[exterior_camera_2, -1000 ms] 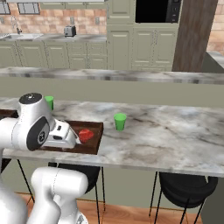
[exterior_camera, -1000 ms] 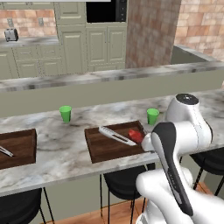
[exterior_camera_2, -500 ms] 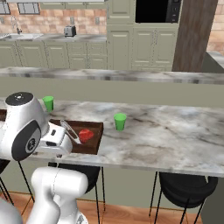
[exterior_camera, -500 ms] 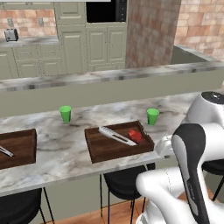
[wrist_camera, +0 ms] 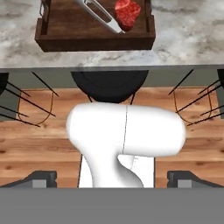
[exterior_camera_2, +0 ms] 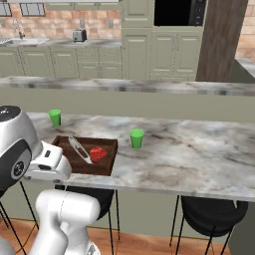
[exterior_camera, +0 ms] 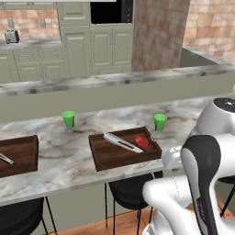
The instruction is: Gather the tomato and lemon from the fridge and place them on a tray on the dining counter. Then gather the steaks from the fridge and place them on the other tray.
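The arm has pulled back from the tray [exterior_camera: 108, 158] on the dining counter [exterior_camera: 69, 151] — 1 steak [exterior_camera: 142, 142] lies inside beside tongs [exterior_camera: 121, 142]. The gripper [wrist_camera: 111, 177], jaws wide, holds nothing — delivery done.

The arm [exterior_camera: 202, 183] is glossy white, built of fat rounded links — bulbous shells that meet at dark grey-black joint bands. One elbow cap [exterior_camera_2: 12, 144] shows a broad dark ring, and a boxy white wrist block [exterior_camera_2: 47, 164] carries small dark spots.
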